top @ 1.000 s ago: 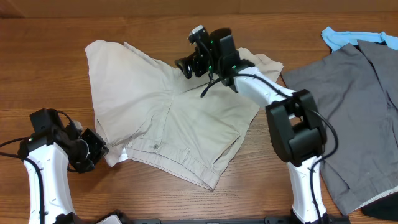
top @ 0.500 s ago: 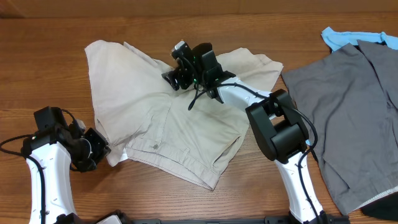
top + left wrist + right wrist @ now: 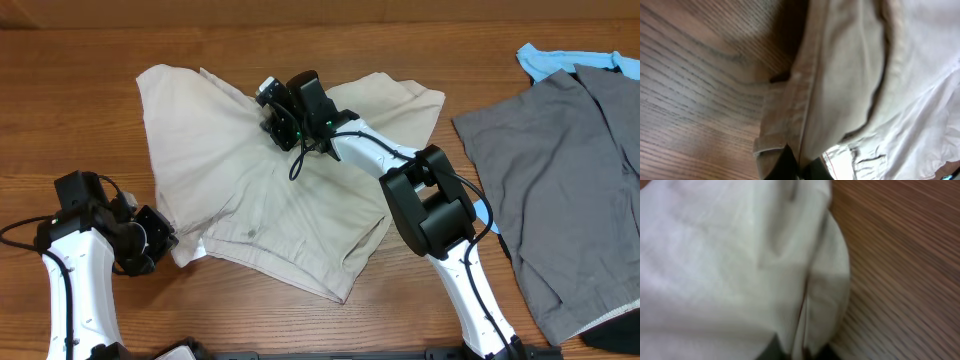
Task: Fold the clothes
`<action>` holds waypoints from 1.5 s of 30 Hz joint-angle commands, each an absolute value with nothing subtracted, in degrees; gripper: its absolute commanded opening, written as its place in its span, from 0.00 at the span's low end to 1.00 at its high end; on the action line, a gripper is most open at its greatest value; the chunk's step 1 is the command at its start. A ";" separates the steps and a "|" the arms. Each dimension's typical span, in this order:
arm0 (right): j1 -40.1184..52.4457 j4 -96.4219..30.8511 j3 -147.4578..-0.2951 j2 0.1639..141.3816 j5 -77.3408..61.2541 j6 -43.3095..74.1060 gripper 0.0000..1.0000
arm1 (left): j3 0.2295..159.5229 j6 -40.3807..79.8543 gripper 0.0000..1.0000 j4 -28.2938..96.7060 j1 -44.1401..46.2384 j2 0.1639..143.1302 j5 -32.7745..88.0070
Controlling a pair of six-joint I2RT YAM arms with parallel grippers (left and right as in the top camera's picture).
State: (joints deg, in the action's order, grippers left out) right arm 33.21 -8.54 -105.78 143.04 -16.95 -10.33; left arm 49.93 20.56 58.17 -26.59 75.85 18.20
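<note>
Your pale beige khaki cotton shorts [image 3: 270,190] lie spread and rumpled on the brown wooden table [image 3: 80,100], waistband toward the arm bases and the two legs fanned away from them.

Your left gripper [image 3: 160,238] sits at the shorts' waistband corner on the left arm's side. Its jaws are pressed together on that edge. In the left wrist view the dark fingertips [image 3: 785,162] meet on the seamed band, with a bit of white lining just beside them.

Your right gripper [image 3: 274,125] is over the shorts' far middle, between the two legs. It is pinched closed on a raised fold of the fabric. In the right wrist view the cloth bunches into the fingertips [image 3: 770,352] at the bottom edge, though that picture is blurred.

A flat grey fabric garment [image 3: 560,170] lies close beside the shorts on the right arm's side. A light blue cloth [image 3: 545,60] peeks out at its far corner.
</note>
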 commanded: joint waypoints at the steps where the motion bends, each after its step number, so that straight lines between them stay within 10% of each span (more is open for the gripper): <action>1: 29.74 -9.23 -108.60 143.33 -3.25 -1.67 0.04 | 50.74 19.73 0.04 55.72 -26.20 74.87 17.80; 13: 18.24 -39.99 -112.71 130.80 -3.70 22.79 0.22 | 50.74 23.40 0.04 10.11 -25.67 79.75 17.34; 20: 18.70 -42.00 -112.71 127.20 -1.43 22.02 0.58 | 53.60 22.85 0.04 6.15 -26.52 88.40 8.97; 28: 11.57 -57.41 -111.83 125.16 -1.10 18.04 0.59 | 73.82 19.18 0.06 11.88 -27.11 95.26 7.88; 29: 10.68 -58.89 -111.70 125.16 -1.13 18.04 0.59 | 76.42 18.74 0.14 13.23 -27.11 95.72 7.90; 30: 9.08 -61.73 -111.70 125.16 -1.15 18.02 0.60 | 81.21 18.37 0.62 16.19 -27.09 96.82 7.92; 32: 7.94 -64.05 -111.70 125.16 -1.50 17.98 0.61 | 84.40 18.39 1.00 20.14 -27.07 97.45 8.73; 45: 8.12 -72.07 -107.92 125.16 -14.31 8.23 0.71 | 79.05 18.41 1.00 59.11 -20.16 97.51 17.85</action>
